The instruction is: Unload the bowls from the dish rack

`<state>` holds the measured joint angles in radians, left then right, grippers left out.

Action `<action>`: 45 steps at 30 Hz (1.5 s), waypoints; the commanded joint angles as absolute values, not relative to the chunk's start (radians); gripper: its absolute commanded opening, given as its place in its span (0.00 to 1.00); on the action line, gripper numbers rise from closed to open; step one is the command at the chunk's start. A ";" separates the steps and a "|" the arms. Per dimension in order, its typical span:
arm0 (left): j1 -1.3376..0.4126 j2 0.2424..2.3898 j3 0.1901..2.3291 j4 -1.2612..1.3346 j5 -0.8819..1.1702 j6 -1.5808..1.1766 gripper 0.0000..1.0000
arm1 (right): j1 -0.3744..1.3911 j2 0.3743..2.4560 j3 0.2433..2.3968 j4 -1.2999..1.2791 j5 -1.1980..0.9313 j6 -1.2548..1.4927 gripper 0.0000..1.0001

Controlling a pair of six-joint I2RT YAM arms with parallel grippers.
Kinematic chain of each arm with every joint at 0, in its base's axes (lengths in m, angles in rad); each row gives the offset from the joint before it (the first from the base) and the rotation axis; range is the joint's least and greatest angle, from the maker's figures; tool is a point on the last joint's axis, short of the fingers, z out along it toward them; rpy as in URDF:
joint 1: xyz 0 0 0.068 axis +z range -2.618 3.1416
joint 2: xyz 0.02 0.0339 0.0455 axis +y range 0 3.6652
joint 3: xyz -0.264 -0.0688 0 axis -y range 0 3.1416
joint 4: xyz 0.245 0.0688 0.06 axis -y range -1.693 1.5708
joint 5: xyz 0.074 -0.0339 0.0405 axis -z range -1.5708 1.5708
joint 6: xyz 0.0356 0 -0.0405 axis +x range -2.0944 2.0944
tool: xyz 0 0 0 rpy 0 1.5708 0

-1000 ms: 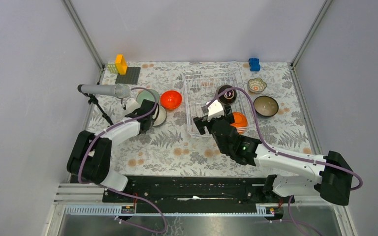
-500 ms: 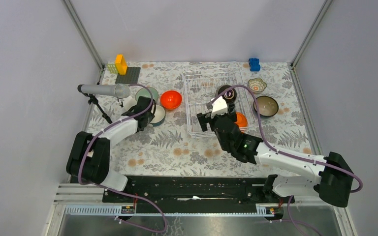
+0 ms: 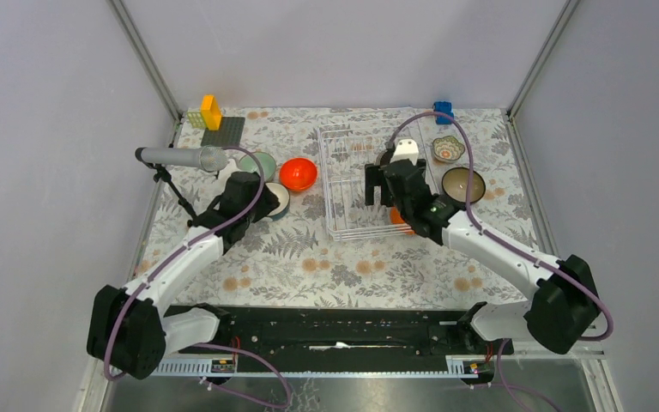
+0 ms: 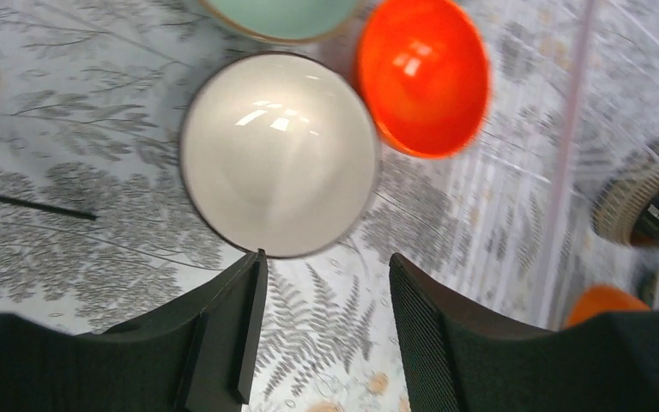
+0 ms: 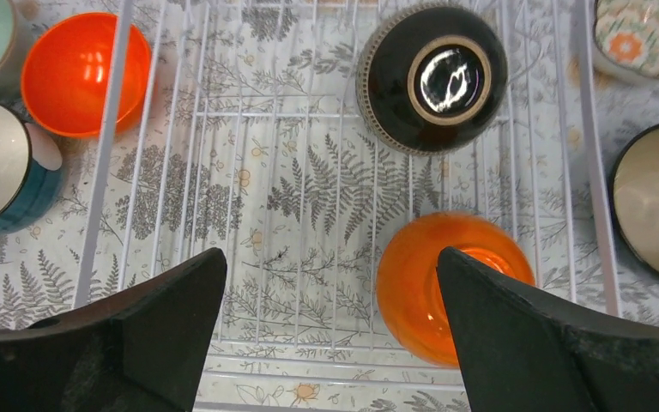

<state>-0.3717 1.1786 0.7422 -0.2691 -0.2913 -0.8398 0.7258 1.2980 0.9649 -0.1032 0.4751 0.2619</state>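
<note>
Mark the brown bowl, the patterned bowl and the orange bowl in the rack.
brown bowl (image 5: 433, 77): right wrist view, upturned base.
patterned bowl (image 5: 643, 34): right wrist view, inside.
orange bowl (image 5: 416, 287): right wrist view, left side.

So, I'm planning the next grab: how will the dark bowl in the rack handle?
The dark bowl sits rim-down on the rack wires, so it likely won't roll. Its ridged side may aid grip; the glossy foot looks slippery.

Looking down from overhead, the right arm (image 3: 446, 225) sits right over the dark brown bowl (image 5: 433, 77), so I can't really pick it out. Only a sliver of the racked orange bowl (image 3: 397, 216) peeks out. The left arm (image 3: 242, 193) hides half the white-inside bowl (image 3: 277, 199). The left wrist view chops the mint bowl (image 4: 279, 13) at the top. The right wrist view clips the patterned bowl (image 5: 643, 34) in the corner.
</note>
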 commanded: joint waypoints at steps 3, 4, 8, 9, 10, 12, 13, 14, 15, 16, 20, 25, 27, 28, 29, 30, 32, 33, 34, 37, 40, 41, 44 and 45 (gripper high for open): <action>-0.440 1.077 0.712 -0.101 -0.043 -0.675 0.63 | 0.571 1.358 1.030 -0.210 0.225 0.419 1.00; -0.449 1.070 0.693 -0.048 0.018 -0.663 0.65 | 0.556 1.366 1.032 -0.210 0.207 0.432 1.00; -0.482 1.065 0.620 0.135 0.207 -0.643 0.75 | 0.533 1.400 1.046 -0.234 0.246 0.467 1.00; -0.491 1.068 0.607 0.188 0.255 -0.637 0.77 | 0.531 1.406 1.050 -0.246 0.271 0.479 0.98; -0.498 1.069 0.594 0.222 0.280 -0.632 0.78 | 0.530 1.411 1.049 -0.253 0.293 0.486 0.96; -0.513 1.077 0.577 0.269 0.308 -0.617 0.81 | 0.526 1.420 1.047 -0.257 0.323 0.495 0.91; -0.519 1.080 0.571 0.283 0.311 -0.608 0.84 | 0.525 1.424 1.048 -0.258 0.335 0.497 0.88; -0.526 1.085 0.567 0.296 0.311 -0.601 0.86 | 0.522 1.426 1.050 -0.257 0.342 0.496 0.86; -0.531 1.090 0.561 0.312 0.309 -0.595 0.89 | 0.520 1.430 1.054 -0.257 0.346 0.495 0.85; -0.534 1.097 0.557 0.328 0.301 -0.594 0.91 | 0.520 1.435 1.061 -0.257 0.349 0.493 0.84; -0.552 1.136 0.572 0.333 0.145 -0.639 0.96 | 0.519 1.469 1.093 -0.258 0.378 0.487 0.86; -0.586 1.221 0.620 0.357 0.004 -0.630 0.96 | 0.518 1.515 1.128 -0.301 0.455 0.508 0.89; -0.585 1.253 0.611 0.392 0.017 -0.645 0.95 | 0.518 1.520 1.118 -0.301 0.480 0.513 0.88; -0.586 1.263 0.599 0.416 0.034 -0.650 0.95 | 0.517 1.523 1.114 -0.300 0.475 0.514 0.88; -0.586 1.270 0.589 0.437 0.057 -0.648 0.95 | 0.517 1.529 1.113 -0.299 0.462 0.512 0.87; -0.589 1.271 0.580 0.453 0.066 -0.642 0.94 | 0.516 1.545 1.119 -0.308 0.448 0.513 0.87; -0.594 1.263 0.567 0.467 0.078 -0.624 0.94 | 0.515 1.569 1.144 -0.352 0.432 0.527 0.86; -0.599 1.248 0.557 0.480 0.078 -0.611 0.94 | 0.515 1.586 1.157 -0.372 0.427 0.537 0.85; -0.607 1.239 0.544 0.497 0.076 -0.595 0.94 | 0.515 1.593 1.161 -0.380 0.421 0.546 0.85; -0.628 1.221 0.483 0.570 0.063 -0.537 0.94 | 0.515 1.608 1.162 -0.384 0.404 0.583 0.85; -0.634 1.222 0.463 0.609 0.073 -0.525 0.94 | 0.514 1.623 1.169 -0.405 0.369 0.625 0.85; -0.636 1.227 0.457 0.626 0.079 -0.521 0.94 | 0.514 1.624 1.167 -0.405 0.349 0.639 0.84; -0.637 1.242 0.450 0.661 0.105 -0.519 0.94 | 0.515 1.624 1.155 -0.375 0.255 0.674 0.83; -0.638 1.247 0.450 0.667 0.116 -0.519 0.94 | 0.514 1.625 1.150 -0.357 0.219 0.680 0.82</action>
